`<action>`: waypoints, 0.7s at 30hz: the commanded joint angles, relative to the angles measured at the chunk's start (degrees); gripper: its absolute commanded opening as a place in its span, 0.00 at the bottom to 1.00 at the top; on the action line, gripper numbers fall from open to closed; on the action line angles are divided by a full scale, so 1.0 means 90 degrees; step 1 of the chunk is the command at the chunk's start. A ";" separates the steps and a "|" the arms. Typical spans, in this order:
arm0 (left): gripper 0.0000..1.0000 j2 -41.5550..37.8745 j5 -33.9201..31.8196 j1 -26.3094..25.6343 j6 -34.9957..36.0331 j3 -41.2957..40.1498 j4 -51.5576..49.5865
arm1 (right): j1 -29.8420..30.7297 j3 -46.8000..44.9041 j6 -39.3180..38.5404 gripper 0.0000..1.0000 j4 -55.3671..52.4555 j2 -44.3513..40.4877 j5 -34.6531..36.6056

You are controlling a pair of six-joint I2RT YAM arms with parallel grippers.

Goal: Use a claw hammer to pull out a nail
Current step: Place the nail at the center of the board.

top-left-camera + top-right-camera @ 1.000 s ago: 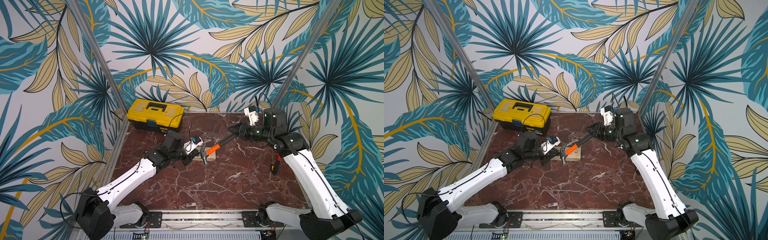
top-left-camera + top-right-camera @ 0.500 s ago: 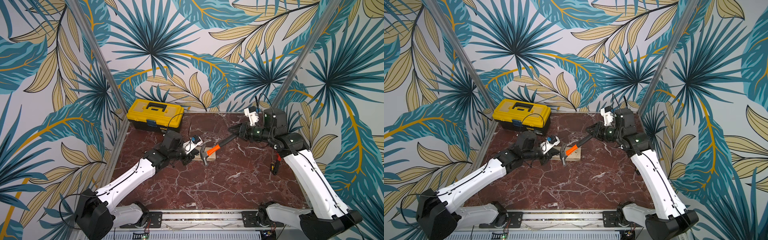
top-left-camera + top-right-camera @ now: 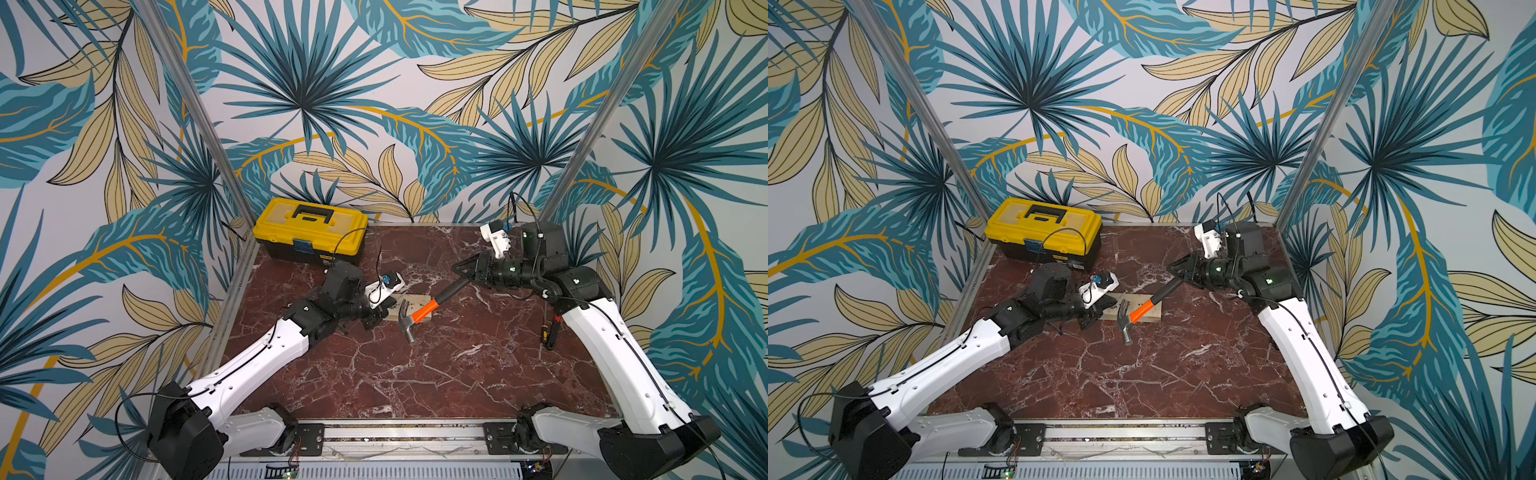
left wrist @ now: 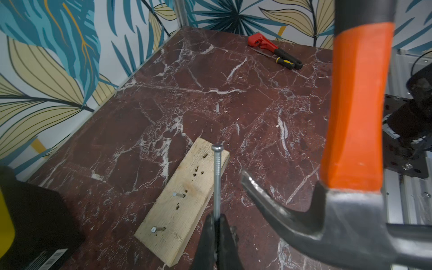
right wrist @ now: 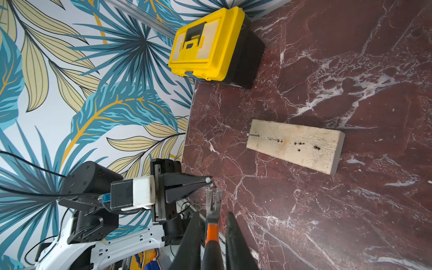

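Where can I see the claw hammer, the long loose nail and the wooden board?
claw hammer (image 3: 424, 311): in a top view, on its orange shaft.
long nail (image 4: 217, 182): left wrist view, midway along its shank.
wooden board (image 5: 292, 154): right wrist view, on its bare top face.

Walls (image 3: 374, 83) are papered all round w/ teal & tan palm leaves, joined by 2 alu posts (image 3: 195, 112); red-brown veined marble top (image 3: 415, 374) is evenly lit.
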 commanded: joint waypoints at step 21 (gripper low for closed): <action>0.00 0.2276 -0.2621 0.0972 -0.4251 0.0254 -0.1669 | -0.0017 -0.0715 -0.0792 0.00 -0.0127 -0.0631 0.2559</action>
